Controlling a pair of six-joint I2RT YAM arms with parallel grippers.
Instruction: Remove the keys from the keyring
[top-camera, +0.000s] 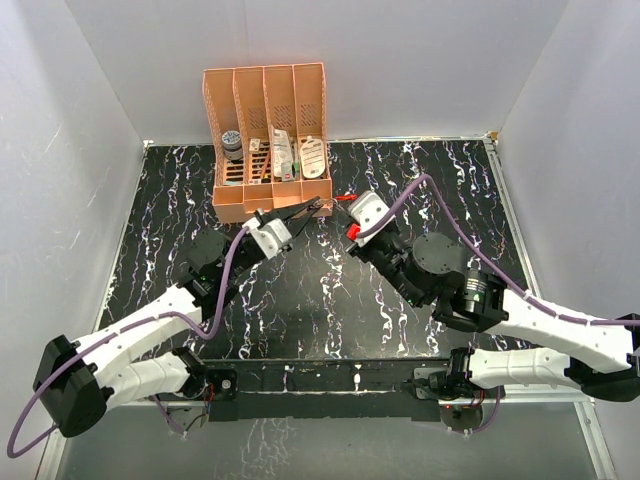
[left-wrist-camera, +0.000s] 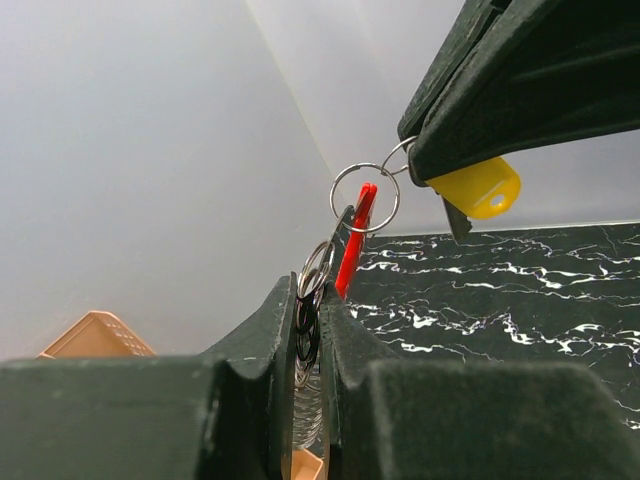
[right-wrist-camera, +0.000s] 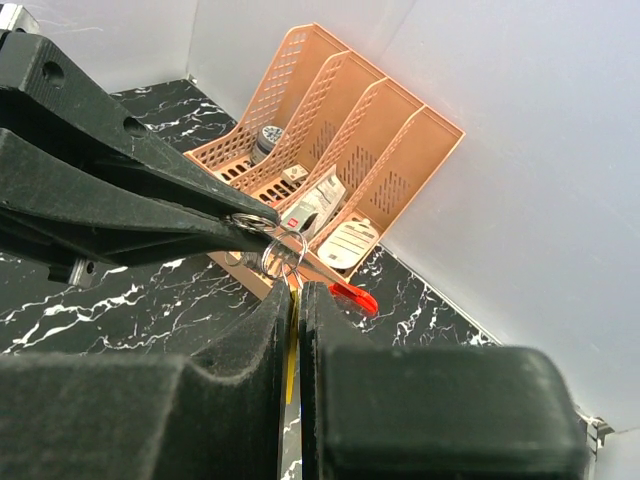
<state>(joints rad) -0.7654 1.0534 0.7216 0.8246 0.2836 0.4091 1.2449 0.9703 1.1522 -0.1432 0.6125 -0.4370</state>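
Keyring (left-wrist-camera: 364, 166): thin wire metal, bright, polished, mirror glints.
Tag (left-wrist-camera: 355, 250): red, smooth, glossy, plastic-looking.
Key (left-wrist-camera: 482, 187): yellow, smooth, satin sheen; metal or plastic unclear.
Left gripper (left-wrist-camera: 312, 300), right gripper (right-wrist-camera: 297, 295): matt black, finely grainy plastic.
Rack (top-camera: 270, 197): orange plastic, perforated walls, dull finish.
Tabletop (top-camera: 320, 320): black with white marble veining, smooth, faint gloss.
Arm shells (top-camera: 150, 325): white plastic, slight shine.
Walls (top-camera: 400, 60): white, matt, smooth.

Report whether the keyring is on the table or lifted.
Lifted: the keyring hangs in the air between the left gripper and the right gripper, which pinches the key; red tag above the table.
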